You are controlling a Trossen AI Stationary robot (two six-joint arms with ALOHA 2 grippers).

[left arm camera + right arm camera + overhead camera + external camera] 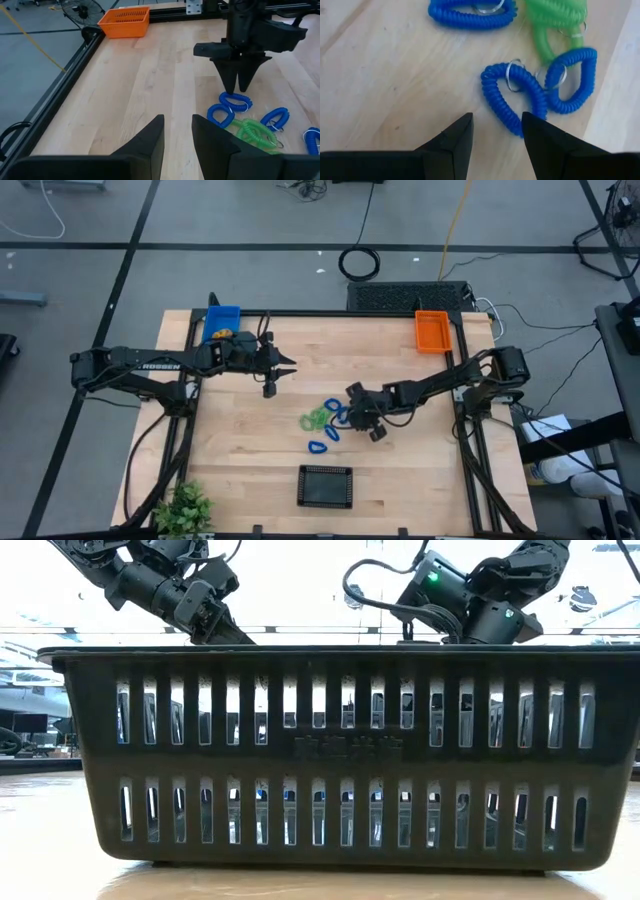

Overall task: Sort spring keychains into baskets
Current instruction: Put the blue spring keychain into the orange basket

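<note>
You've got an orange-yellow keychain [222,335] in the blue basket [222,313]; several blue keychains [512,95] await beside the green ones [317,418]. Right end effector [496,131] hovers apart, empty; left end effector [177,131] likewise.

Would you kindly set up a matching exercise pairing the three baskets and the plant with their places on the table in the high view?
Things:
1. blue basket
2. orange basket
3. black basket
4. green plant

Places:
A. near edge, middle
B. far right corner
C. near left corner
D. far left corner

Pairs: 1-D, 2-B, 3-A, 4-C
</note>
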